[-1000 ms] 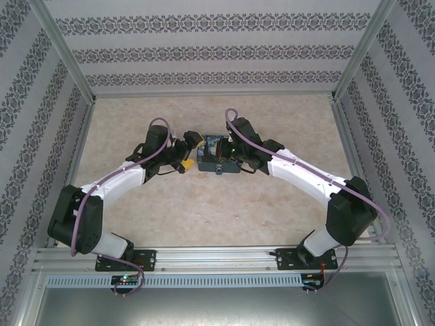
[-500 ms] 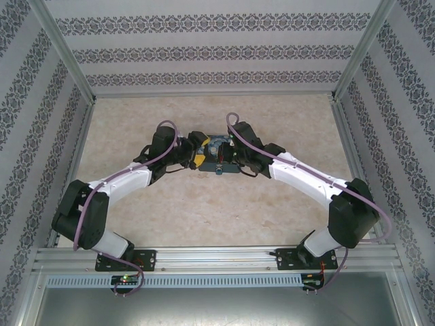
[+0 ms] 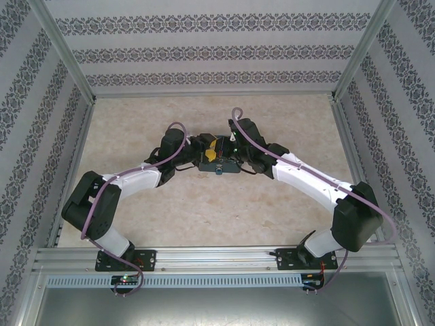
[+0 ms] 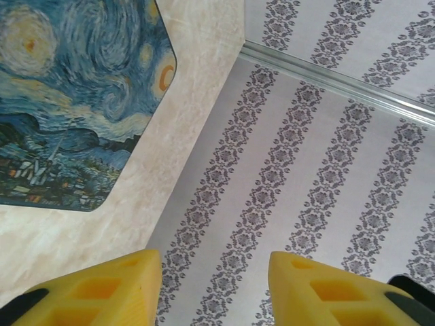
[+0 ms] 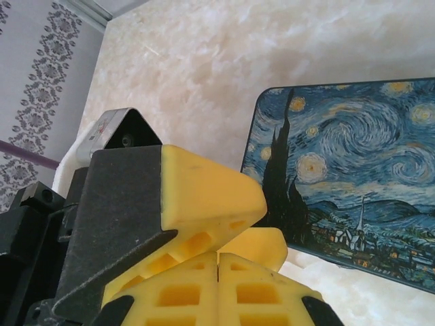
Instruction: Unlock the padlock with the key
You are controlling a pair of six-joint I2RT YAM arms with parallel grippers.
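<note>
The tiny blue-grey metal padlock [image 3: 219, 170] lies on the pale marbled desk [image 3: 204, 204], at the middle of the near edge of the rectangular blue-and-yellow swirl-painted tin [image 3: 225, 164]. It is too small to tell how its shackle stands.

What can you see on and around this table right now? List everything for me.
tin: one, blue and yellow swirl painting, middle of the table.
padlock: one, tiny, blue-grey, at the tin's near edge.
table: one, pale marbled beige.
walls: three, grey with dark floral stripes, around the table.
cables: two, purple, along the arms.
arms: two, white and black, reaching in from the near rail.
left claw: one, yellow, open, over the tin, just left of its middle.
right claw: one, yellow, shut, over the tin's middle.
</note>
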